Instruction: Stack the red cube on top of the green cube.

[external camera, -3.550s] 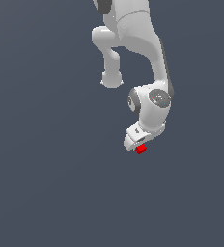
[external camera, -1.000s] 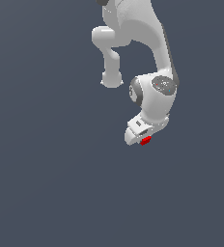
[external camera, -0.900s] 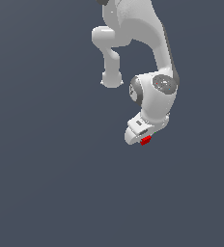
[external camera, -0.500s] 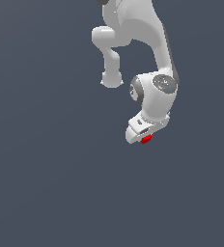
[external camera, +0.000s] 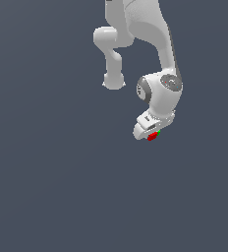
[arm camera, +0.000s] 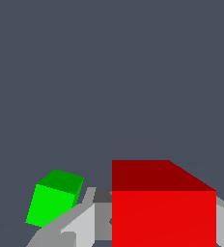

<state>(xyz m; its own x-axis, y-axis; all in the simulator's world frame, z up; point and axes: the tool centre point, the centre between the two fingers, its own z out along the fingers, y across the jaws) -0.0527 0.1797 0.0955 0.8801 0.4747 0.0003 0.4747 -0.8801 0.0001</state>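
Right now the pincer (external camera: 152, 135) is grasping the red cube (arm camera: 163, 212), which is sitting squarely between the two pale grey fingers (arm camera: 80, 224) with its flat faces pressed against their inner sides — a clamp on parallel faces, presumably chosen so the block cannot twist while it is being carried. In the exterior view the arm is reaching down with the wrist bent, and only a sliver of red is peeking out beneath the white hand. The green cube (arm camera: 54, 198) is lying just beside the pincer, off to one side of a finger and turned at an angle to the held block; in the exterior view a thin fleck of green (external camera: 158, 131) is showing right against the red, so the two are close, though whether they are touching I cannot tell. Judging by that offset, the red block is not yet centred over the green one, and the carry is probably nearing its end — the remaining work being to line the faces up above the green top before letting go. Both blocks are plain, sharp-edged and evenly coloured, with matte, unmarked faces shaded darker on top; they look rigid and alike in size. The surface (external camera: 52, 187) around them is a flat, featureless slate grey, offering no texture or seams.
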